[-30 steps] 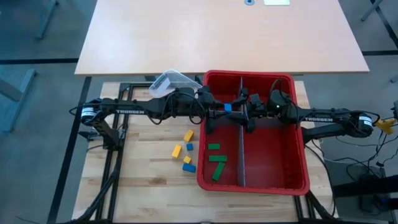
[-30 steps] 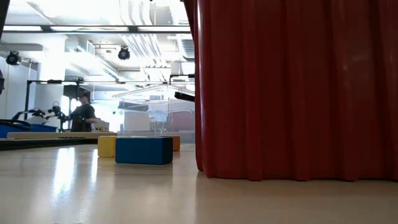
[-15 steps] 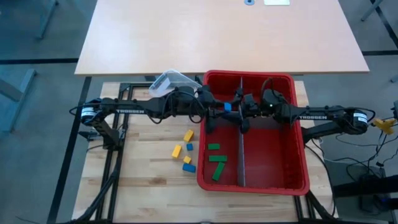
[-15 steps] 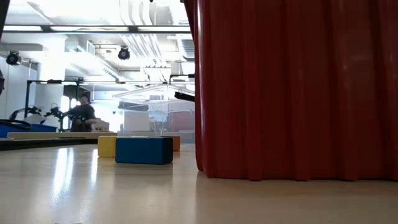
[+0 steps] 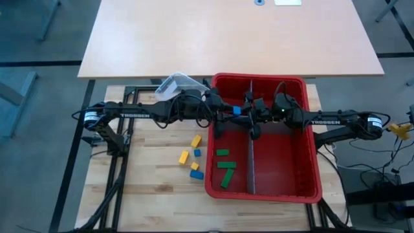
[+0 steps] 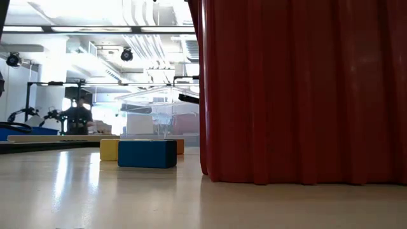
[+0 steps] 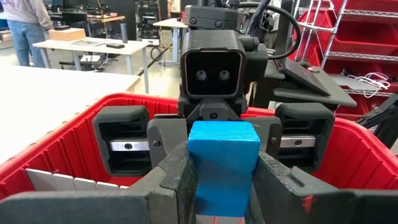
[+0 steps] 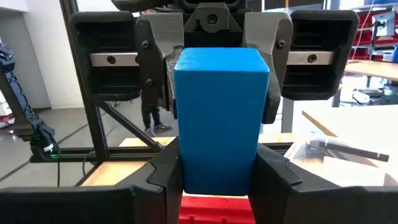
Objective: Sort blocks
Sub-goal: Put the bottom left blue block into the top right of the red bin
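**A:** Where are you in the sort?

**B:** Mid-air handover over the red bin, far end, just above the grey divider. My left gripper is clamped on the blue block. My right gripper faces it head-on, a finger on either side of the same block. I'd say the right is grasping it too, though I can't tell how firm that grip is.

**A:** How do you do it cleanly?

**B:** My judgement: confirm the right pads are seated flat on the block's faces before the left lets go. Then open the left straight, no twist, and back it off along its own axis. The two grippers sit nose to nose, so any sideways move risks a knock.

**A:** The block?

**B:** Plain blue bar, smooth flat faces, sharp edges, standing upright between the fingers. Rigid plastic by the look; should not slip if gripped square.

**A:** Everything else?

**B:** Green blocks lie in the bin's left compartment. Yellow and blue blocks are loose on the table just beside the bin.
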{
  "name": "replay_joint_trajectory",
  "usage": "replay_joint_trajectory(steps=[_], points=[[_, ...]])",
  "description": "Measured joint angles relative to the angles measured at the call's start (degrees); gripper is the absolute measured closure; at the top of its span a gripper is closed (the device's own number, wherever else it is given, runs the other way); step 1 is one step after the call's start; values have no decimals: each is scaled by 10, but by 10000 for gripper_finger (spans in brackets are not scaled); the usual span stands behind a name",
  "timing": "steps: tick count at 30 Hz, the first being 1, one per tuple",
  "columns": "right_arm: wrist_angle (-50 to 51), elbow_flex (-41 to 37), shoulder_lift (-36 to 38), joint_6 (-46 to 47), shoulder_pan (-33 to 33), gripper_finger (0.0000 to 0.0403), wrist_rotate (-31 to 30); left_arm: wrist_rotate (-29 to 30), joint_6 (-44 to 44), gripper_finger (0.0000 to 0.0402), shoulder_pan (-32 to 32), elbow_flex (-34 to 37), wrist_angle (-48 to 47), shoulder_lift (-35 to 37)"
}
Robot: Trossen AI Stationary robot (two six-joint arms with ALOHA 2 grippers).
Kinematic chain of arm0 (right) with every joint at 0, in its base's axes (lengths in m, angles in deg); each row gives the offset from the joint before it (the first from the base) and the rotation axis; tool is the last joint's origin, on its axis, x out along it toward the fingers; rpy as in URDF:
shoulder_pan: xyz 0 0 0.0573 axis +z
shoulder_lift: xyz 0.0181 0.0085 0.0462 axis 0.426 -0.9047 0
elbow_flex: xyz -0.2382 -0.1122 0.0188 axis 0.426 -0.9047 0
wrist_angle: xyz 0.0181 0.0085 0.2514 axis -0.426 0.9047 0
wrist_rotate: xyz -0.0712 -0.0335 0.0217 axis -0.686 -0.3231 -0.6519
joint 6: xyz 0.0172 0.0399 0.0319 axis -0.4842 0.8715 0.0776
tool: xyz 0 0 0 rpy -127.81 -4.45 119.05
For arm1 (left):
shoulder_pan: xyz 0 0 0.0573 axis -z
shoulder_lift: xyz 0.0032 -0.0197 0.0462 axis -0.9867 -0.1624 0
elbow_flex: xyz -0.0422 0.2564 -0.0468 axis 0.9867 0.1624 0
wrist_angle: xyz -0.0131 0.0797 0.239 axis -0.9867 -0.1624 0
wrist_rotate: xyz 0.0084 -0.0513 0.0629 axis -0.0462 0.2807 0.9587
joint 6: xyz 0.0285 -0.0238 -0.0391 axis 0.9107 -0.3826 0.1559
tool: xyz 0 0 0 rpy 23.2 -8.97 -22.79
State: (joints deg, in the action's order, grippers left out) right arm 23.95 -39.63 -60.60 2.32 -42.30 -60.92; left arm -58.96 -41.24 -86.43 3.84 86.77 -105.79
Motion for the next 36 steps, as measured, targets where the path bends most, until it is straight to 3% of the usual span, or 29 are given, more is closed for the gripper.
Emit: replay_joint_trajectory(steps=[4,10,15,21,29,36], points=[[5,0,1,0,0,290,0,0,-7,289,0,0,-3,0],[22,0,15,-3,-1,290,-21,10,-9,187,2,0,-16,0],[73,0,45,-20,-1,288,-59,12,-10,151,2,0,-34,0],[192,0,111,-50,-1,289,-152,14,-10,165,2,0,-56,1],[385,0,223,-83,-1,284,-393,16,-10,201,2,0,-94,4],[544,0,288,-59,-2,282,-525,17,-10,211,2,0,-105,5]])
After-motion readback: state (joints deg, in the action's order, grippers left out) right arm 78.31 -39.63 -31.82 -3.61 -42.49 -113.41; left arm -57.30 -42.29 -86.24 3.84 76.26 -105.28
